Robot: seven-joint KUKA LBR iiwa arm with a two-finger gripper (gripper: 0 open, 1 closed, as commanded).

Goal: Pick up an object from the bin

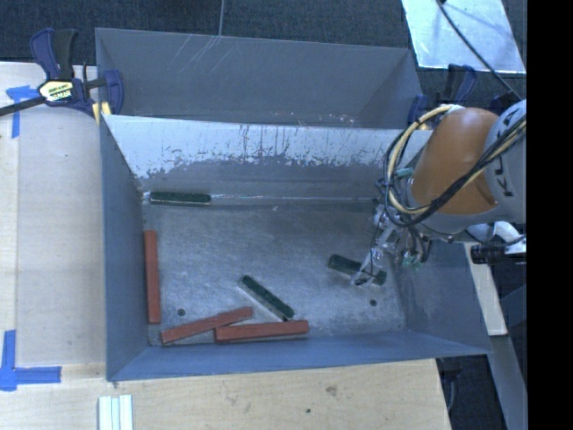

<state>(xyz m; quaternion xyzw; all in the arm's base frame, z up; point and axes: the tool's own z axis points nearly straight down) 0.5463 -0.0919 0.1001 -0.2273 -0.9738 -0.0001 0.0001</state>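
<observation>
My gripper (370, 276) is low over the bin floor at the right side, close to the right wall. A short dark green bar (342, 263) lies flat just to its left, with its right end touching or nearly touching the gripper's tip. Whether the bar is between the tips cannot be made out. A longer dark green stick (267, 297) lies slanted on the floor farther left, toward the front.
Two red-brown sticks (207, 325) (261, 331) lie partly side by side along the front wall. A third red-brown stick (153, 276) runs along the left wall. Another dark green stick (179, 199) rests against the back wall at the left.
</observation>
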